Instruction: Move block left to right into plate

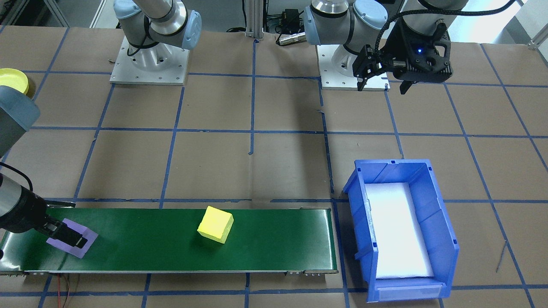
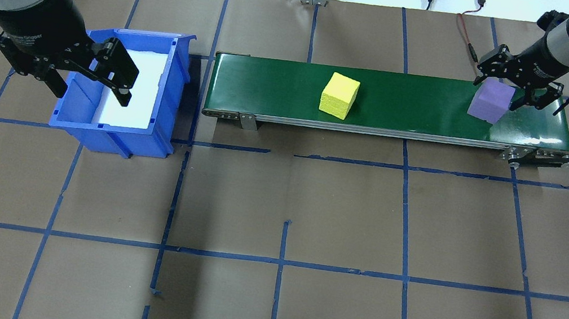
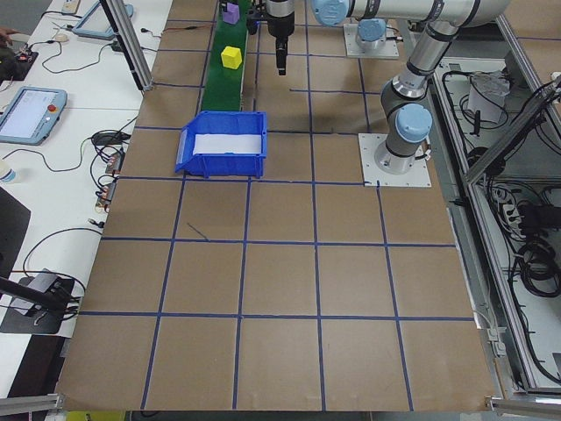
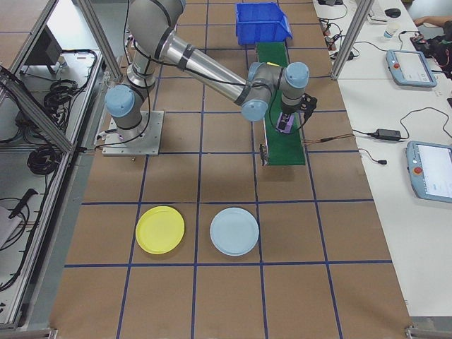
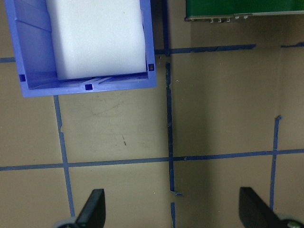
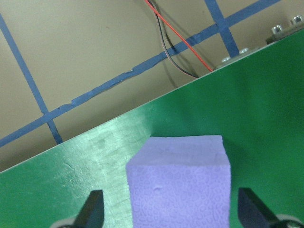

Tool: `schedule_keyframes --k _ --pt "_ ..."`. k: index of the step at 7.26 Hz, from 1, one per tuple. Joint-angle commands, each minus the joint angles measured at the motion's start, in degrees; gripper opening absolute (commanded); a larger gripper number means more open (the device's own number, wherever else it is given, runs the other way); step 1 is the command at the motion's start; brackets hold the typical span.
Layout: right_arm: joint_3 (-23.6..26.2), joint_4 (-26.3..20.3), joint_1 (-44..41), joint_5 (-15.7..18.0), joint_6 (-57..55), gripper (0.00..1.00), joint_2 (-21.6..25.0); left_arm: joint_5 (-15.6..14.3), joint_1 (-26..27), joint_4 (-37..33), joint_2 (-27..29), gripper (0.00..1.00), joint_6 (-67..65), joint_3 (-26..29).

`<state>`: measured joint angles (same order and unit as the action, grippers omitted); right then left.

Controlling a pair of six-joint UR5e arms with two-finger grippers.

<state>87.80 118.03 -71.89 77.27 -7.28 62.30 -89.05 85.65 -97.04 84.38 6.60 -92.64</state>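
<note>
Purple block sits at the right end of the green conveyor belt, my right tool directly over it. From the right wrist view the block fills the space between the two fingertips, which are spread wide with a gap on both sides, so I read the tool as open around the block, not clamped. In the front-facing view the tool overlaps the block from above.

Yellow block rests mid-belt, well apart from the purple one, nothing touching it.

Yellow plate lies on the table on the robot's right side, well apart from the belt, with a pale blue plate just beside it. I see nothing on either plate.

Left tool hangs above bare table beside the blue bin off the belt's left end. Left wrist view shows its fingertips far apart with only bare table between them: open, holding nothing. Bin has a white liner inside.
</note>
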Motion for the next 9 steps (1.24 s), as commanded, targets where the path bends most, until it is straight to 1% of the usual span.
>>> schedule_keyframes --k 1,2,3,4,5,6,7,9 --pt "-0.18 0.19 0.08 2.87 0.6 0.94 -1.65 0.01 -0.05 0.01 0.0 1.0 0.08 0.01" --pt "0.09 0.19 0.08 4.8 0.69 0.78 -1.39 0.19 -0.13 0.01 0.0 1.0 0.08 0.09" --pt "0.17 0.1 0.08 7.43 0.86 0.56 -1.21 0.19 -0.14 0.1 0.0 1.0 0.08 0.09" --pt "0.18 -0.34 0.17 9.02 1.39 0.37 -0.95 0.1 -0.14 0.01 0.0 1.0 0.08 0.01" --pt "-0.09 -0.43 0.17 11.22 2.43 0.26 -0.6 0.01 -0.14 0.01 -0.09 1.0 0.17 0.01" --pt "-0.17 -0.43 0.95 12.28 6.97 0.26 0.71 0.1 -0.14 0.1 0.0 1.0 0.17 0.01" --pt "0.17 -0.78 5.14 12.73 13.02 0.26 1.94 0.1 -0.14 0.01 0.0 1.0 0.17 0.01" --pt "0.96 -1.04 16.73 12.82 32.41 0.26 2.04 0.19 -0.14 0.1 -0.09 1.0 0.17 0.09"
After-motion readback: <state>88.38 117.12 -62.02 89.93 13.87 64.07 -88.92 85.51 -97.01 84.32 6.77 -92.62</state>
